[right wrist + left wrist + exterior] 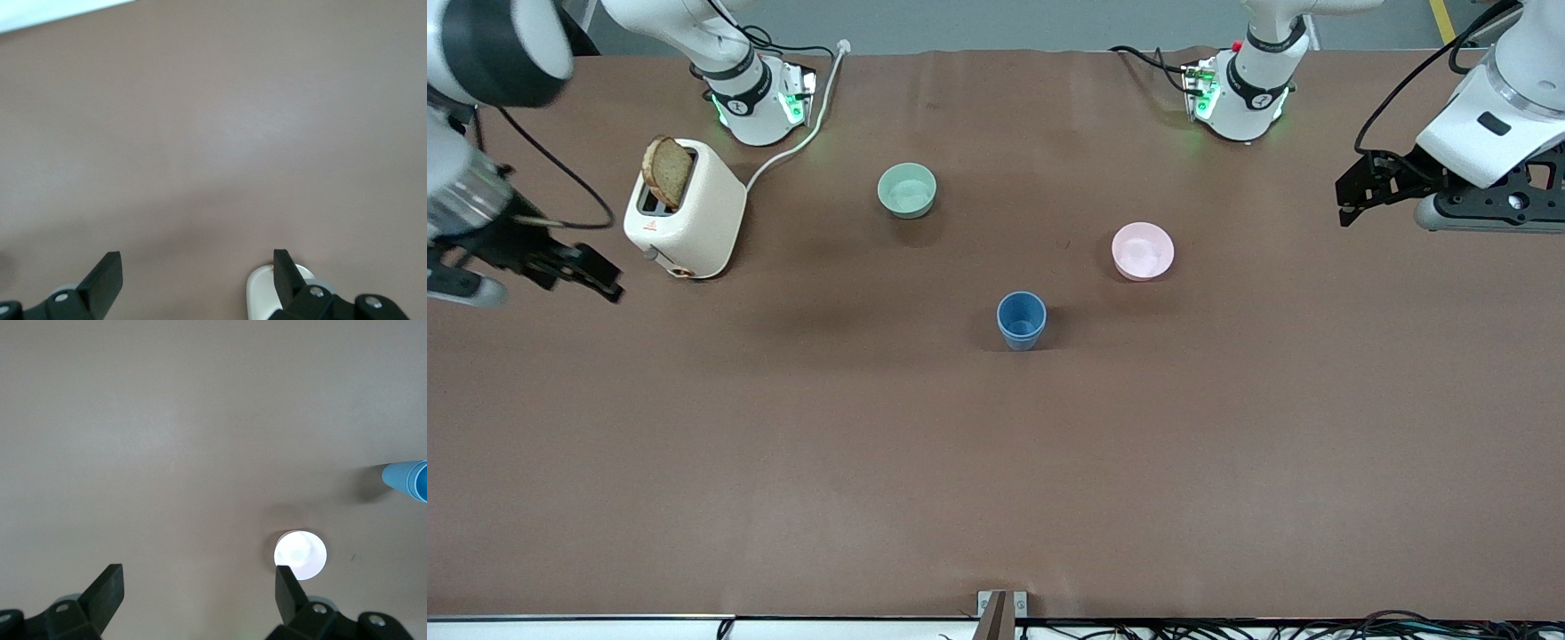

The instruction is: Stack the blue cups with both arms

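Note:
One upright blue cup point(1021, 320) stands near the middle of the table, nearer to the front camera than both bowls. I cannot tell whether a second cup sits nested in it; no other blue cup shows. Its side also shows in the left wrist view point(405, 480). My left gripper point(1352, 191) is open and empty, in the air over the left arm's end of the table, well apart from the cup. My right gripper point(609, 280) is open and empty, in the air over the right arm's end, beside the toaster. Both wrist views show the open grippers, left point(200, 587) and right point(198, 270).
A pale green bowl point(907, 190) stands toward the arms' bases. A pink bowl point(1143, 251) stands between the cup and the left gripper, and shows in the left wrist view point(300, 555). A white toaster point(685, 213) holding a toast slice point(669, 171) has a cable; its edge shows point(263, 293).

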